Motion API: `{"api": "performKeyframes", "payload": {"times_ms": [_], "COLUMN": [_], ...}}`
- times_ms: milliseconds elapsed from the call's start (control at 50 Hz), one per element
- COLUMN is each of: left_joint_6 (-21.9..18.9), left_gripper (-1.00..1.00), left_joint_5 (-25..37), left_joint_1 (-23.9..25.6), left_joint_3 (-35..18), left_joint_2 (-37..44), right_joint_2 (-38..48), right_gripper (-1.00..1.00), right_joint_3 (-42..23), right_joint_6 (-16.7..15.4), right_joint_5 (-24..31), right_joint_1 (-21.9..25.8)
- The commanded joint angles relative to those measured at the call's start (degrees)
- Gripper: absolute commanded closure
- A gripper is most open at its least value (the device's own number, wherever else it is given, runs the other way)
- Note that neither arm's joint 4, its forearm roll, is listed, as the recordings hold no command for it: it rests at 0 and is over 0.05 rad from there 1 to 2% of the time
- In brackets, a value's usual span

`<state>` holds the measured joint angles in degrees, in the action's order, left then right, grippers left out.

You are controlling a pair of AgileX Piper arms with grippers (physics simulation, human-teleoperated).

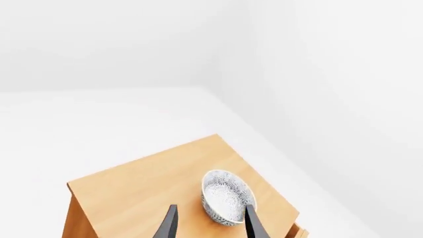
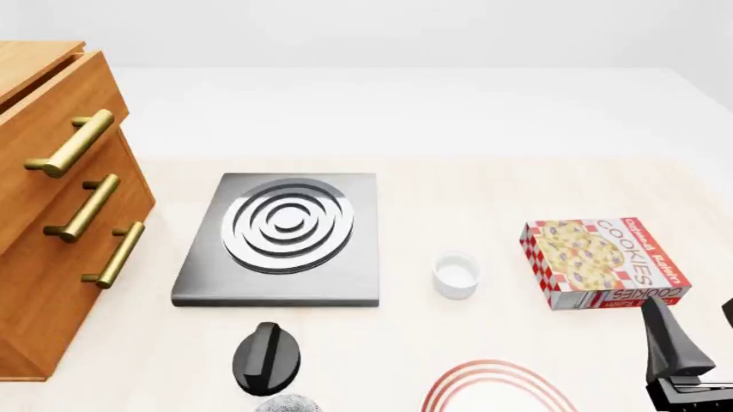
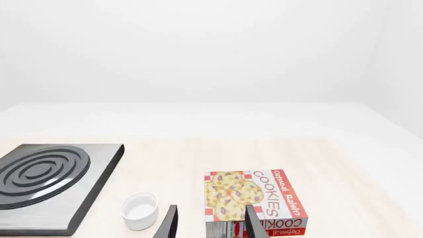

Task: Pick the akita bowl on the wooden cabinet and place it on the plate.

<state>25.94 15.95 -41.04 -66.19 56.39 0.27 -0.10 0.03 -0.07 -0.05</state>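
The akita bowl [image 1: 229, 194], grey-white and finely speckled, stands on the top of the wooden cabinet [image 1: 138, 191] near its corner. My left gripper [image 1: 211, 208] hovers open just over the bowl, one finger [image 1: 254, 223] at its rim and the other finger [image 1: 169, 224] over bare wood. The cabinet [image 2: 51, 202] with brass handles fills the front view's left; the bowl and left gripper are out of that view. Only the red-ringed edge of the plate [image 2: 497, 376] shows at the front table edge. My right gripper [image 2: 694, 319] is open and empty at the front right.
A grey slab with silver rings [image 2: 281, 236] lies beside the cabinet. A small white cup [image 2: 456, 275] and a cookies box [image 2: 603, 262] sit to its right. A black rounded object [image 2: 267, 355] and a speckled grey lump [image 2: 287, 403] lie near the front edge.
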Motion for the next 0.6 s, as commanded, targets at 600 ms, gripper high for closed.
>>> {"api": "performKeyframes", "payload": {"times_ms": [600], "left_joint_6": [1.86], "left_gripper": [-1.00], "left_joint_5": [1.16], "left_joint_1": [1.17], "left_joint_3": [-6.15], "left_joint_2": [9.13], "right_joint_2": [0.00], "right_gripper": [-1.00], "right_joint_3": [0.00], "right_joint_6": [0.00], "right_joint_5": [0.00], "right_joint_1": [0.00]}}
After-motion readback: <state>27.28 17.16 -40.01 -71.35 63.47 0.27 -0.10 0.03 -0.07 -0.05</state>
